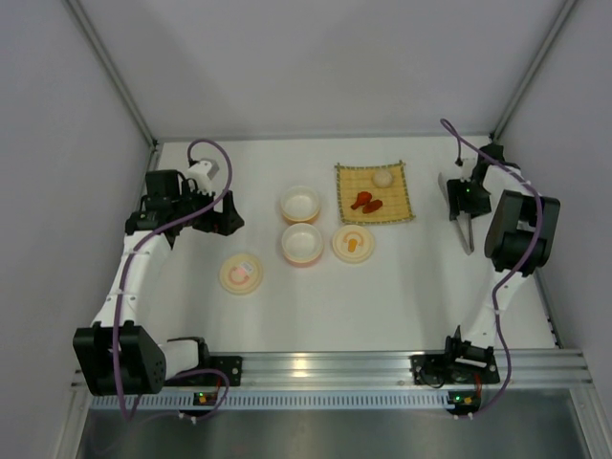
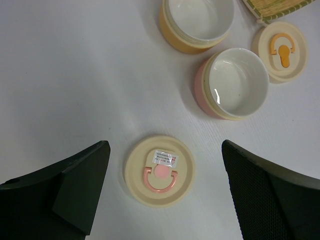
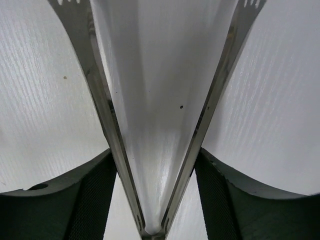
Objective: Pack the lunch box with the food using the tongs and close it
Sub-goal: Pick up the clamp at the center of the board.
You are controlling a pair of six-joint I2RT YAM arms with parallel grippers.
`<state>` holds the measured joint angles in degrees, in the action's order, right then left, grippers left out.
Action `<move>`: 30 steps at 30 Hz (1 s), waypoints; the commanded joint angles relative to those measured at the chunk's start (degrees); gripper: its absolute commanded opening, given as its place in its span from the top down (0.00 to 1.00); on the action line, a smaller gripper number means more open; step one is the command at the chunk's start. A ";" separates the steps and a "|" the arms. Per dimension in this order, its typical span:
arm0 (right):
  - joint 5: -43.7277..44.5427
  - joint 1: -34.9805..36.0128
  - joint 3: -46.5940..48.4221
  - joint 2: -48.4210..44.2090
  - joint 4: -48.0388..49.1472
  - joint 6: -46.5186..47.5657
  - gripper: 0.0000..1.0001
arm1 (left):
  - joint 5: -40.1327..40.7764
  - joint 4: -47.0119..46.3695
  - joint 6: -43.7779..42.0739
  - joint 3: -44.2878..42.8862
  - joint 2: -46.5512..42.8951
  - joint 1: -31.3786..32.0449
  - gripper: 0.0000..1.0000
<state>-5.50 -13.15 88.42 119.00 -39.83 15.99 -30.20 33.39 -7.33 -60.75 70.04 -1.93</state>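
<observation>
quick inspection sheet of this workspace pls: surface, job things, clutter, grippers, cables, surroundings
surface: white table, no spills seen
job's things: orange bowl and pink bowl open; pink-handled lid and orange-marked lid flat on table; ball and sausage pieces on yellow mat; tongs lying at right
clutter: nothing seen
grippers: left gripper jaws wide open, holding nothing; right gripper jaws straddling the tongs, grip unclear
cables: purple cables loop off both arms, away from the food
surroundings: pale walls, metal rail at near edge
</observation>
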 commanded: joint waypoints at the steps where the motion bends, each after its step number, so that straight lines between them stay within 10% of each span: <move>1: -4.61 -0.39 -1.14 2.47 -0.60 -0.61 0.41 | -1.18 -2.54 -0.14 -1.21 0.54 0.18 0.02; 30: -13.31 -0.48 6.23 -15.20 -18.26 2.29 0.52 | -2.06 0.63 0.65 -1.56 -2.98 0.18 0.02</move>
<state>-16.58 -13.28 90.96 108.92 -54.17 16.80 -30.63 34.15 -7.16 -60.75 68.71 -1.91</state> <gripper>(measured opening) 0.482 0.984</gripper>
